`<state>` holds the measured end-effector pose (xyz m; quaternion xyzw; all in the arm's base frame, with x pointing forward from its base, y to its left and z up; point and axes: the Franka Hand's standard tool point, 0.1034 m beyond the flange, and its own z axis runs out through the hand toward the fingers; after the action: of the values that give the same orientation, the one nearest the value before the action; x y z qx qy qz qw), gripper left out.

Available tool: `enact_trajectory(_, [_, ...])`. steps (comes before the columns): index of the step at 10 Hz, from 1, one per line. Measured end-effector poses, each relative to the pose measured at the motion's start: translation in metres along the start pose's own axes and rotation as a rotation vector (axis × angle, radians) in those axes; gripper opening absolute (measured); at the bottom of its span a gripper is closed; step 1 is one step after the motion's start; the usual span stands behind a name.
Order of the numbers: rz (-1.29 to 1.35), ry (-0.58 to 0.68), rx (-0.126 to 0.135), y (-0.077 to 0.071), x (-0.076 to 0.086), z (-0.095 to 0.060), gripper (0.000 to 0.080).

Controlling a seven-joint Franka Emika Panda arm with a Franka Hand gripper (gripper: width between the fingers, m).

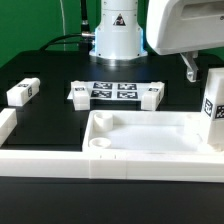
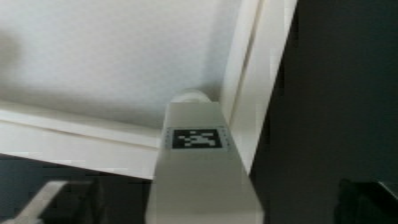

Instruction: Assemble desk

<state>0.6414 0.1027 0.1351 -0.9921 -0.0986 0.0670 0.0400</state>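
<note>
The desk's white tabletop (image 1: 140, 138) lies rim-up at the front of the black table. One tagged white leg (image 1: 212, 105) stands upright at the tabletop's right end in the exterior view. My gripper (image 1: 197, 68) hangs just above and beside that leg's top. In the wrist view the same leg (image 2: 199, 150) runs lengthwise between my fingers, over a corner of the tabletop (image 2: 107, 60). Dark gaps show on both sides of it, so my gripper (image 2: 205, 205) is open and holds nothing. Three more legs (image 1: 22, 92) (image 1: 80, 93) (image 1: 150, 97) lie loose behind the tabletop.
The marker board (image 1: 112, 90) lies flat between two of the loose legs. A long white border rail (image 1: 40, 160) runs along the front and up the exterior view's left. The robot's base (image 1: 118, 35) stands at the back.
</note>
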Motion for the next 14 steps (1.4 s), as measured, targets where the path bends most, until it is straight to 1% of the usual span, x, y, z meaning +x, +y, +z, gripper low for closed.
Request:
enact_trajectory(3, [-0.009,0.006,0.002,0.003,0.007,0.003,0.0649])
enact_trajectory(5, [-0.005,0.011,0.006,0.01,0.013,0.006,0.0649])
enact_trajectory(9, [-0.005,0.008,0.006,0.009,0.012,0.01,0.0636])
enact_trajectory(11, [-0.005,0.008,0.006,0.009,0.012,0.01,0.0286])
enact_trajectory(14, [0.007,0.008,0.007,0.009,0.012,0.01,0.0288])
